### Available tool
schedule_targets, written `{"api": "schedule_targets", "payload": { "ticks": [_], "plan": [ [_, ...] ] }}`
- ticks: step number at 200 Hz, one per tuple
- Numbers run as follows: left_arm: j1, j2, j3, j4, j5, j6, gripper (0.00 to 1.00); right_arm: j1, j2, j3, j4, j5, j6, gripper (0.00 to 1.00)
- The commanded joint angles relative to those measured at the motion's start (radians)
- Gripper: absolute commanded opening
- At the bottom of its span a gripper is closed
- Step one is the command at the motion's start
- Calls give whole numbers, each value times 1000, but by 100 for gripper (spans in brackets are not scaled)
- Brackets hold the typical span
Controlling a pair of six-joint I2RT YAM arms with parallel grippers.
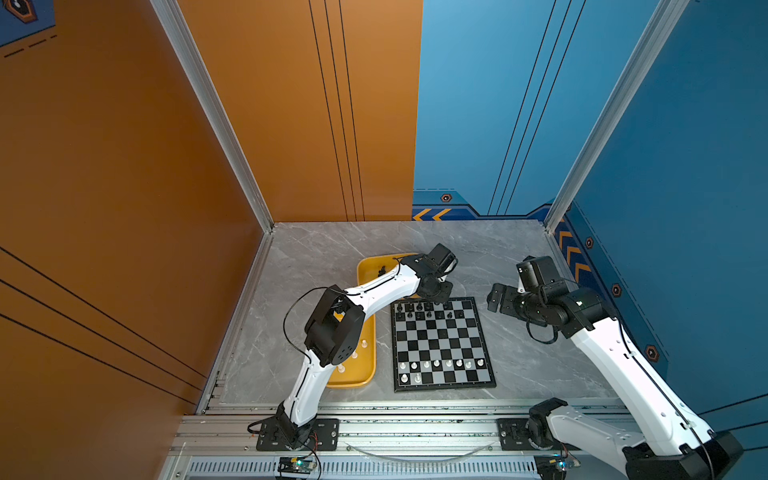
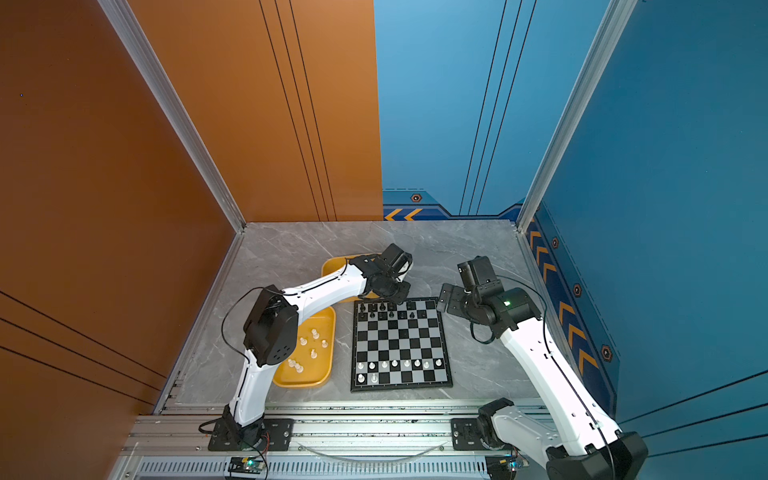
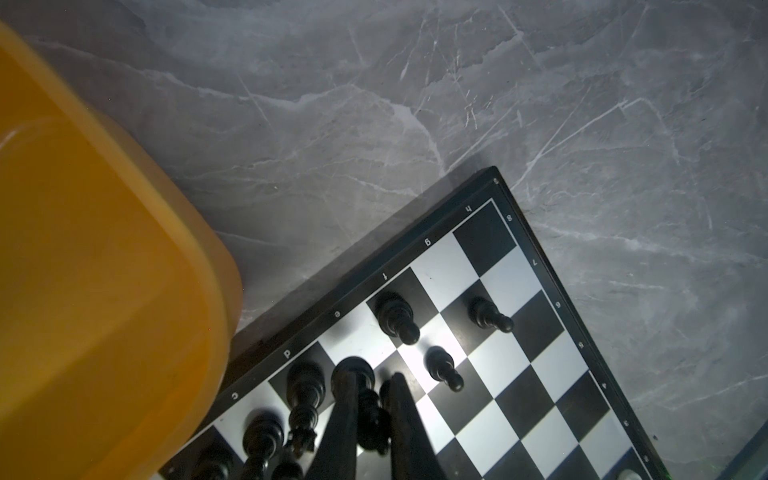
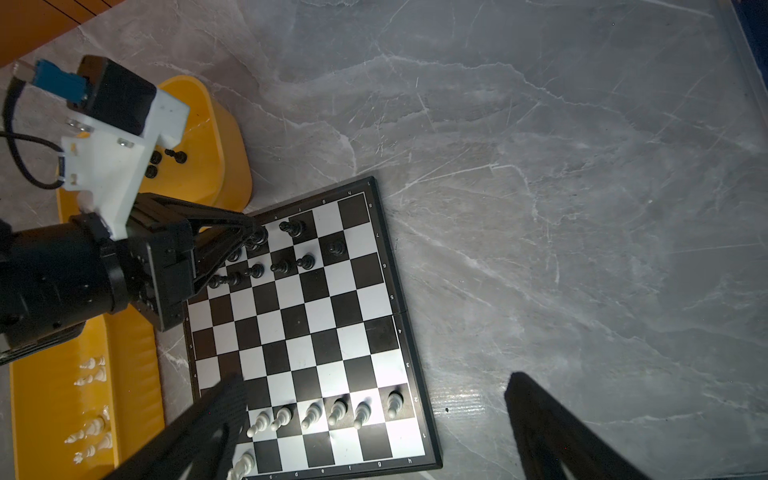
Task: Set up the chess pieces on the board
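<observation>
Left gripper (image 3: pixel 374 384), jaws closed on a black piece (image 3: pixel 368 409), at the board's (image 3: pixel 519 374) back rank among neighbouring pieces (image 3: pixel 397 316). Right gripper (image 4: pixel 374 392) hangs wide open, empty, beside the board. Step: placing. Next, likely: seat the base squarely, release, rise without toppling neighbours.

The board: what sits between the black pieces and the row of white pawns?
Nothing; only bare squares of the board separate the black pieces from the white pawns, in both top views.

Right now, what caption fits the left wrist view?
Left gripper shut on a black chess piece near the board edge.
</observation>
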Motion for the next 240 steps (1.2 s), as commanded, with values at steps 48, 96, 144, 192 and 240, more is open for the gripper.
{"api": "schedule_targets", "payload": {
  "ticks": [48,96,144,192,240],
  "plan": [
    [-5,43,31,3,27,21,4,-19,-44,-30,-33,14,19,100],
    [-4,50,30,7,34,14,5,-26,-58,-37,-36,9,18,100],
    [-6,56,30,11,37,9,6,-37,-68,-43,-44,5,15,100],
    [-6,59,25,17,35,10,8,-43,-74,-42,-48,0,10,100],
    [-4,57,29,27,33,14,10,-49,-77,-35,-58,-2,3,100]
  ]
}}
